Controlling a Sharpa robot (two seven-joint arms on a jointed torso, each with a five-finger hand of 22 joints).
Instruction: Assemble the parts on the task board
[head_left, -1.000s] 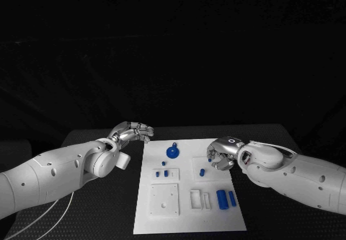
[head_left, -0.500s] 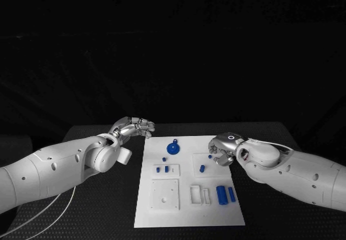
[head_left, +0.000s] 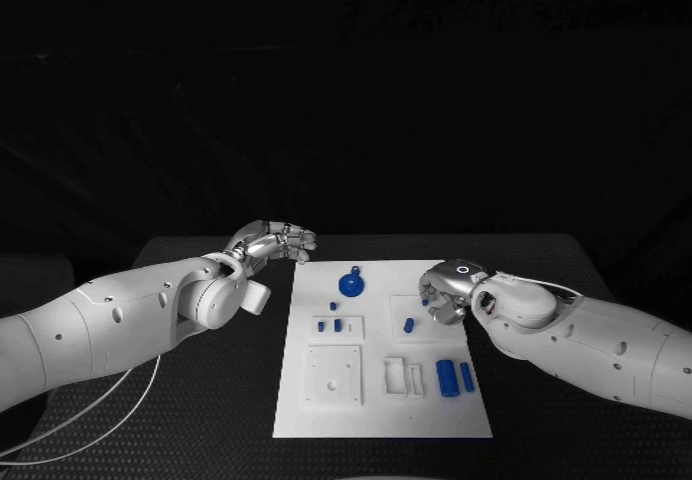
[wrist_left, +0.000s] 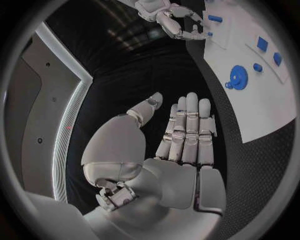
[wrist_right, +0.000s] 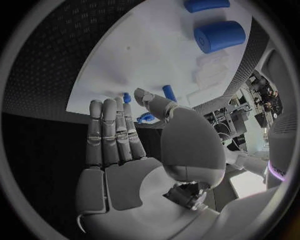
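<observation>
The step in hand looks like a reach for a loose part. To do it well, the right hand should come down on one piece only, fingers closing from both sides so it does not roll, and stay off the pieces already seated nearby.

That hand hovers at the right edge of the task board, toward its far half. Its wrist view shows the fingers held straight and side by side with the thumb apart, nothing in them. The small blue peg lies on the board just beside the hand, on the side toward the board's middle (a short reach, I judge). The blue cylinder and the slimmer blue rod lie side by side farther toward the near edge, by the right edge. The blue gear sits near the far edge, left of the middle.

The left hand hangs off the far left corner of the board, over the table, palm flat, fingers extended and empty.
</observation>
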